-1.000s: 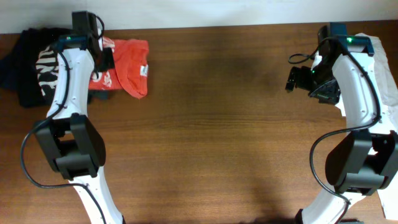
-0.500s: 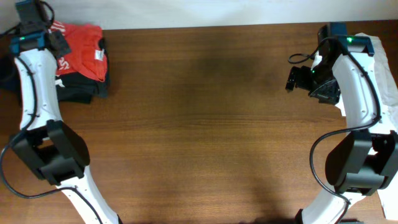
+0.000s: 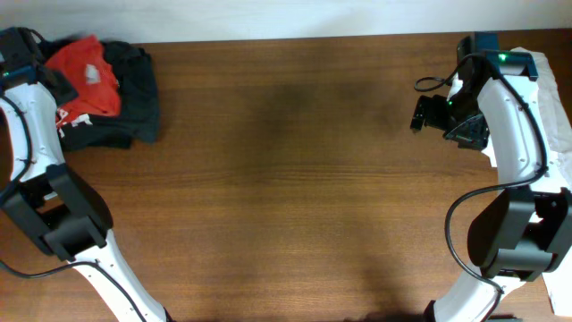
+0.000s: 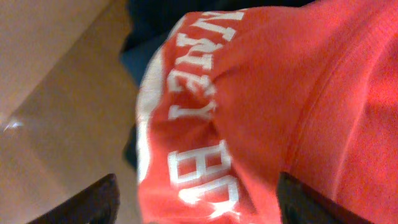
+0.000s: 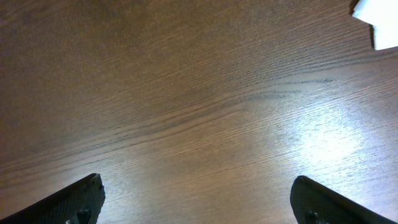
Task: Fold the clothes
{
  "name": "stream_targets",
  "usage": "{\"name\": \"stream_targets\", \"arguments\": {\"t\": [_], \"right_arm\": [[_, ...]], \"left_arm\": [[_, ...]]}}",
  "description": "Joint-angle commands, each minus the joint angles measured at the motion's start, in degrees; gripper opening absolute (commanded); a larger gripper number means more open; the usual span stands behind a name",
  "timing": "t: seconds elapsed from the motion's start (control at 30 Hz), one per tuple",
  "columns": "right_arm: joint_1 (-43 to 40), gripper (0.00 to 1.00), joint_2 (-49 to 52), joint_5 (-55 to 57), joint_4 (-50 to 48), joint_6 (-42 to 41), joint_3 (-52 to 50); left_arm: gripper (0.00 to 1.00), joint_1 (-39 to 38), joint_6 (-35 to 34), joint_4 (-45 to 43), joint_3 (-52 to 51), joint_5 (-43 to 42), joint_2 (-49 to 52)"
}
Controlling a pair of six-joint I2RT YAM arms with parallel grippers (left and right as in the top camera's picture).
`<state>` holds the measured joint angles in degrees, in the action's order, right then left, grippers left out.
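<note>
A red shirt with white lettering (image 3: 85,76) lies crumpled on a pile of dark clothes (image 3: 134,98) at the table's far left corner. My left gripper (image 3: 61,85) hovers at the shirt's left edge. In the left wrist view the red shirt (image 4: 261,112) fills most of the picture, and my left gripper (image 4: 199,199) is open, its fingertips (image 4: 87,202) wide apart on either side of the cloth. My right gripper (image 3: 420,112) hangs open over bare wood at the right. Nothing lies between its fingers (image 5: 81,199) in the right wrist view.
White cloth (image 3: 559,107) lies along the table's right edge behind the right arm, and a corner of it (image 5: 376,18) shows in the right wrist view. Brown wooden table (image 3: 295,179) stretches between the two arms. A pale wall runs along the far edge.
The left arm swung further left with the red shirt onto the dark pile, and its jaws have opened and released it. The shirt now looks rumpled. The right arm has not moved.
</note>
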<state>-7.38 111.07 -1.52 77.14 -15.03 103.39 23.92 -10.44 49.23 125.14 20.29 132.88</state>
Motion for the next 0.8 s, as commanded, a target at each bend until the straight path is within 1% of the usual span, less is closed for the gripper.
{"name": "stream_targets", "arguments": {"t": [0.0,0.03,0.07,0.1,0.13,0.2,0.23,0.27,0.33,0.4,0.43,0.47,0.53,0.63,0.67,0.7,0.73,0.77], "right_arm": [[-0.2,0.99,-0.9,0.1,0.0,-0.5,0.8],[-0.2,0.99,-0.9,0.1,0.0,-0.5,0.8],[-0.2,0.99,-0.9,0.1,0.0,-0.5,0.8],[-0.2,0.99,-0.9,0.1,0.0,-0.5,0.8],[-0.2,0.99,-0.9,0.1,0.0,-0.5,0.8],[-0.2,0.99,-0.9,0.1,0.0,-0.5,0.8],[-0.2,0.99,-0.9,0.1,0.0,-0.5,0.8],[-0.2,0.99,-0.9,0.1,0.0,-0.5,0.8],[-0.2,0.99,-0.9,0.1,0.0,-0.5,0.8],[-0.2,0.99,-0.9,0.1,0.0,-0.5,0.8],[-0.2,0.99,-0.9,0.1,0.0,-0.5,0.8],[-0.2,0.99,-0.9,0.1,0.0,-0.5,0.8],[-0.2,0.99,-0.9,0.1,0.0,-0.5,0.8],[-0.2,0.99,-0.9,0.1,0.0,-0.5,0.8],[-0.2,0.99,-0.9,0.1,0.0,-0.5,0.8],[-0.2,0.99,-0.9,0.1,0.0,-0.5,0.8],[-0.2,0.99,-0.9,0.1,0.0,-0.5,0.8],[-0.2,0.99,-0.9,0.1,0.0,-0.5,0.8]], "left_arm": [[0.92,-0.3,0.2,2.3,2.3,11.3,-2.0],[0.99,-0.8,0.2,3.1,2.5,10.3,-3.9],[0.99,-1.4,0.2,3.1,2.5,7.1,-6.1],[0.95,-1.9,0.2,2.8,2.5,2.2,-8.0],[0.77,-2.3,-1.0,1.7,2.5,-3.3,-8.9],[0.63,-2.7,-4.9,-1.7,2.3,-11.5,-8.3],[0.55,-2.9,-5.2,-3.4,2.3,-14.1,-7.3],[0.49,-3.2,-5.2,-5.0,2.3,-15.0,-5.4],[0.49,-3.3,-5.2,-7.2,2.3,-15.0,-1.2],[0.51,-3.3,-5.2,-6.5,2.3,-15.0,3.7],[0.57,-3.3,-5.2,-6.1,2.3,-15.0,6.0],[0.67,-3.3,-5.2,-4.7,2.3,-15.0,7.5],[0.72,-3.5,-5.2,-3.4,2.4,-15.1,7.1],[0.72,-4.7,-5.2,-3.1,2.4,-15.5,0.3],[0.72,-5.4,-5.2,-2.7,2.4,-17.6,-2.7],[0.74,-6.1,-5.2,-1.6,2.4,-21.2,-6.2],[0.84,-6.6,-5.2,-0.1,2.4,-25.6,-9.6],[0.92,-7.3,-5.2,2.6,2.4,-30.9,-13.2]]}}
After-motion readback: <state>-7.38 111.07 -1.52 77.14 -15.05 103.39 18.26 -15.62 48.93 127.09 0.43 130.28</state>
